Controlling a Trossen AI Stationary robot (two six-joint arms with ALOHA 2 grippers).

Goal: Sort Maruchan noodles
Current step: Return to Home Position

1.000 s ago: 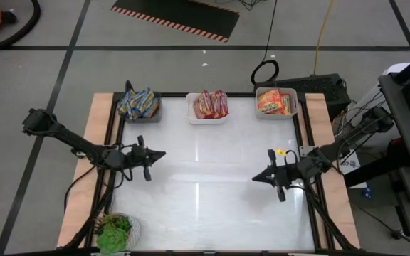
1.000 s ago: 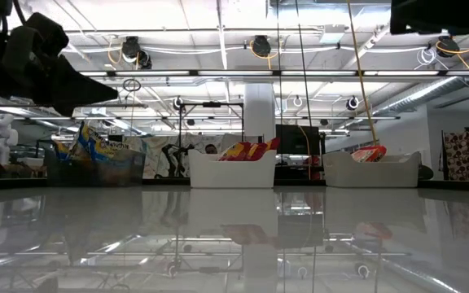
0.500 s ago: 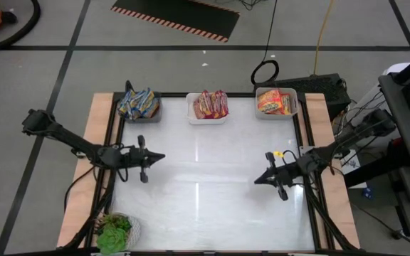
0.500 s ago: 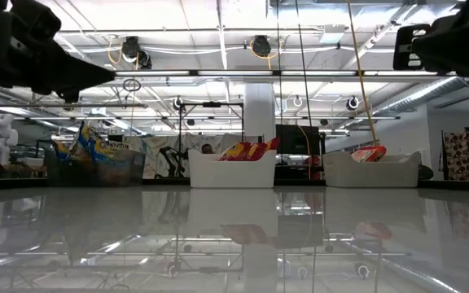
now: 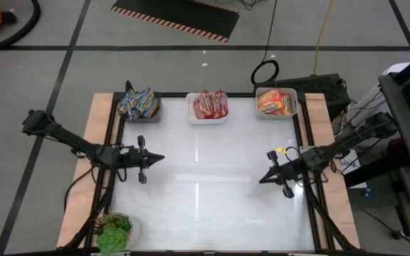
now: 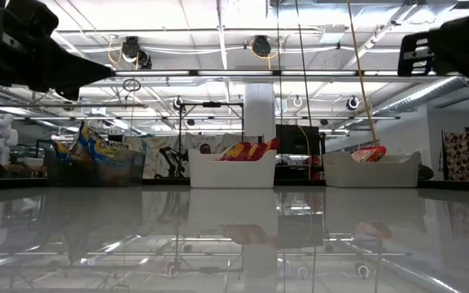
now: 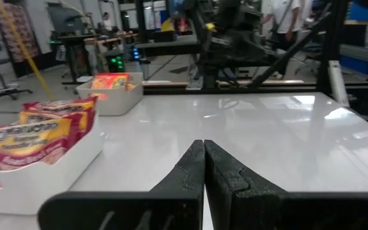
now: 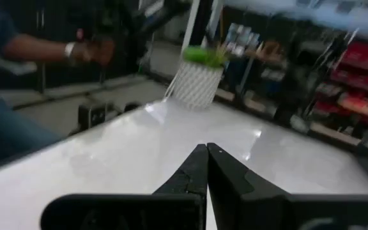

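Our left hand (image 5: 159,156) and right hand (image 5: 263,180) are both closed on nothing, over the bare middle of the surface (image 5: 205,195). Well apart from them, in bins (image 5: 206,119) along the far edge, lie the blue noodle packs (image 5: 138,104), nearer the left hand, the orange noodle packs (image 5: 275,102), nearer the right hand, and the red noodle packs (image 5: 210,104) between. We think nothing is left to grab.

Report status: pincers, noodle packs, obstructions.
Left pincer shut, empty, over table, left side. Right pincer shut, empty, right side. Noodle packs sorted in three bins, far edge. No obstruction seen.
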